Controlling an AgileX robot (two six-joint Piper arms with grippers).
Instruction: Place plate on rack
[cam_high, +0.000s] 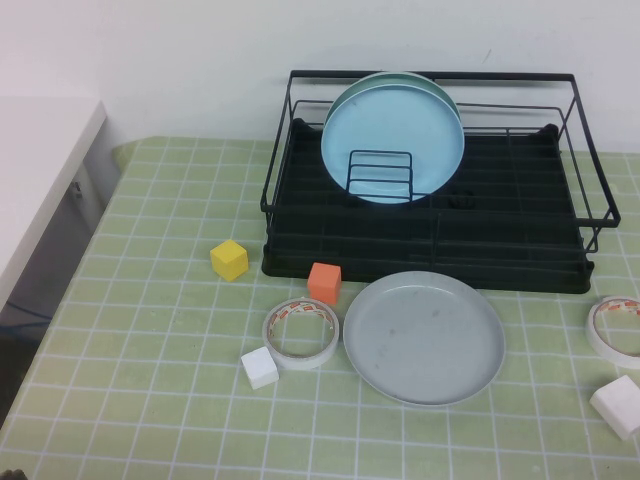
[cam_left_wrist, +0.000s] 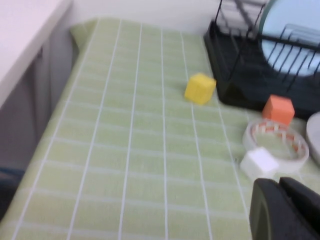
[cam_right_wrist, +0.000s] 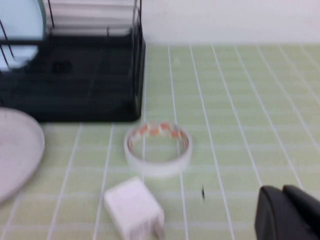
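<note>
While nothing is gripped yet: you have the whole job ahead of you; both arms are moving above the table.

Plate: the plate (cam_high: 423, 337) lies flat on the mat, just in front of the rack (cam_high: 430, 245) and apart from it; its pale edge also shows in the right wrist view (cam_right_wrist: 17, 150).

Handling: judge it stiff, matte and fairly light, probably ceramic or hard plastic, so breakable if dropped; lying flat it offers little to pinch; you would do best to take the shallow raised rim at the near edge, one finger under it, then tilt it upright.

Rack: two light-blue plates (cam_high: 393, 138) already stand on edge in it, leaning by the small wire holder (cam_high: 380, 177); slots to their right look free.

Left gripper: left gripper (cam_left_wrist: 285, 210) hangs well above the mat near the white block (cam_left_wrist: 259, 162); its dark fingers seem pressed together, holding nothing.

Right gripper: right gripper (cam_right_wrist: 287, 212) hovers by the right tape roll (cam_right_wrist: 158, 144) and the white adapter (cam_right_wrist: 134, 207); fingers likewise appear closed and empty.

Surface: green checked mat; it may grip the plate a little.

Room: the left tape roll (cam_high: 300, 333) sits just beside the plate; orange cube (cam_high: 324, 282) and yellow cube (cam_high: 229, 260) stand near; white wall behind.
</note>
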